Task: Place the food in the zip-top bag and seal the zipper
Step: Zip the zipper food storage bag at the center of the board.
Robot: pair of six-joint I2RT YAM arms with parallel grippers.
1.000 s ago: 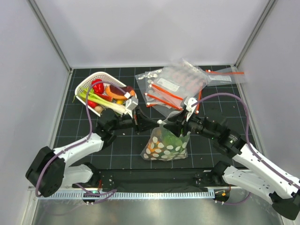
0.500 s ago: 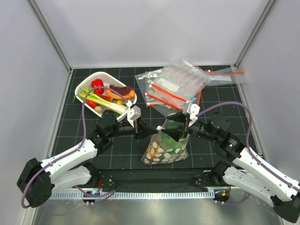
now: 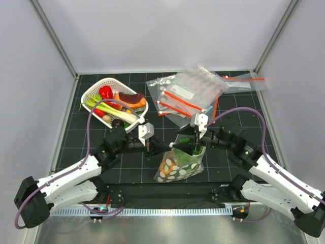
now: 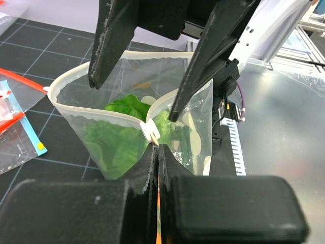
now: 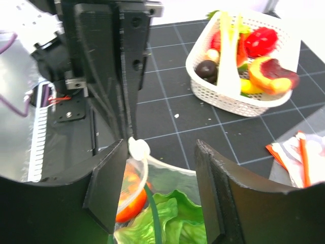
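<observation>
Bag: zip-top bag (image 3: 179, 163) stands propped, mouth up and gaping
Food: lettuce (image 4: 122, 134) and orange-red piece (image 5: 133, 195) lie inside the bag, below its rim
Left claw: left gripper (image 4: 157, 152) clenched on the zipper (image 4: 96, 113) at the bag's end corner
Right claw: right gripper (image 3: 190, 144) released, jaws parted astride the bag's mouth, grasping nothing
Axis: zipper runs from the left pinch away under the right claw; the right arm is nearer the unsealed stretch, so I judge it should close on both lips and slide along
Views: left wrist shows the lips apart but not the orange-red piece; right wrist shows that piece beside the lettuce; top view places the basket (image 3: 89, 94) well beyond the bag
</observation>
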